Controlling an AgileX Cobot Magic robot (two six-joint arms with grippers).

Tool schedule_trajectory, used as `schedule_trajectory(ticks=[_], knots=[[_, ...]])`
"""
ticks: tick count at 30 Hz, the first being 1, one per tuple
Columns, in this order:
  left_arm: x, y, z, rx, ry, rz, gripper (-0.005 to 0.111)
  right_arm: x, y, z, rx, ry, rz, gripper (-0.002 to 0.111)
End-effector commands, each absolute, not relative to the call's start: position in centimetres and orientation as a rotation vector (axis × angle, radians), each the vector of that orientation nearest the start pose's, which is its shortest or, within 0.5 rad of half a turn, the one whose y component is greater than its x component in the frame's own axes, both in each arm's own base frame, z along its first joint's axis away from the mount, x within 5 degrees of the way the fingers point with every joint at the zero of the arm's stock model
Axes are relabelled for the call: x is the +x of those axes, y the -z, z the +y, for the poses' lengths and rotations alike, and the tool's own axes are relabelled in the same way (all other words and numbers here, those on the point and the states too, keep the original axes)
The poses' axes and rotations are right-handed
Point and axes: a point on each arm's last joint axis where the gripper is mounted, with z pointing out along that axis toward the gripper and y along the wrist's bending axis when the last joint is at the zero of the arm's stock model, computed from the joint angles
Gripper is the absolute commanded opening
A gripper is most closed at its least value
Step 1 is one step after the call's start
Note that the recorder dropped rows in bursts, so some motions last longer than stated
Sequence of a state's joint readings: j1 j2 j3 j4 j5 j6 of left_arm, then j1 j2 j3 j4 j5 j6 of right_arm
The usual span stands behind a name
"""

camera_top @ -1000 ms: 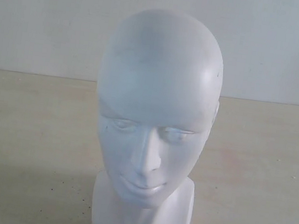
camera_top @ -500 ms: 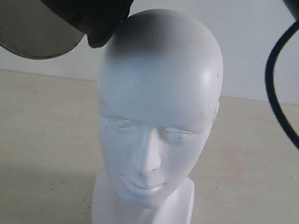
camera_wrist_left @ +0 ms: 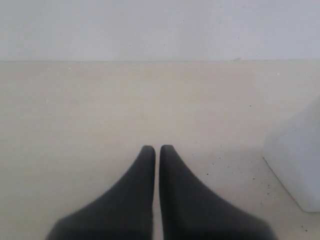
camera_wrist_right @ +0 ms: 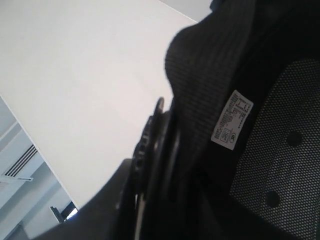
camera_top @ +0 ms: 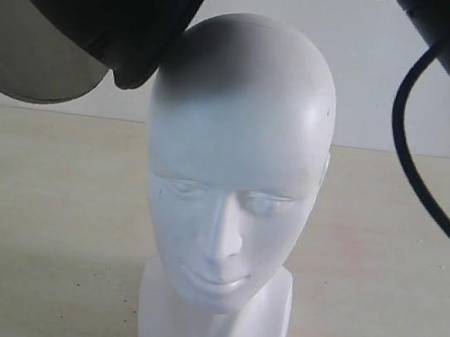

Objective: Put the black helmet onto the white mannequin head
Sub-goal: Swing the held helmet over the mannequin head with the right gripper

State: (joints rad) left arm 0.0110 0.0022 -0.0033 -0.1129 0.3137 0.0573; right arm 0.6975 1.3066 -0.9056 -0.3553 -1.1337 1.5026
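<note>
helmet [camera_top: 106, 1] rim nr head [camera_top: 238, 137] crown

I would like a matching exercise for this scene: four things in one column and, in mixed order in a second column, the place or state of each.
Things:
1. black helmet
2. white mannequin head
3. left hand
4. black cable

Places or states:
a. shut and empty, low over the table
b. hanging in a curve on the right of the exterior view
c. in the air beside the bald crown, not yet on it
d. upright on its base, uncovered

Pairs: 1-c, 2-d, 3-a, 4-b.
</note>
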Motion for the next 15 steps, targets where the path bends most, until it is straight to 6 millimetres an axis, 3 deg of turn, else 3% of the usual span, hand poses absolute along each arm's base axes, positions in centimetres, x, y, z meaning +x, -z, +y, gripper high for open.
schedule_trajectory(ticks=[1, 15], knots=[[5.41, -18.50, -0.28, -0.025, 0.061, 1.796, 0.004, 17.79, -43.09, 18.08, -0.041, -2.092, 0.828, 0.000], [5.41, -18.50, -0.28, -0.025, 0.061, 1.796, 0.004, 18.53, -43.35, 17.27, 0.218, -2.347, 0.788, 0.000]])
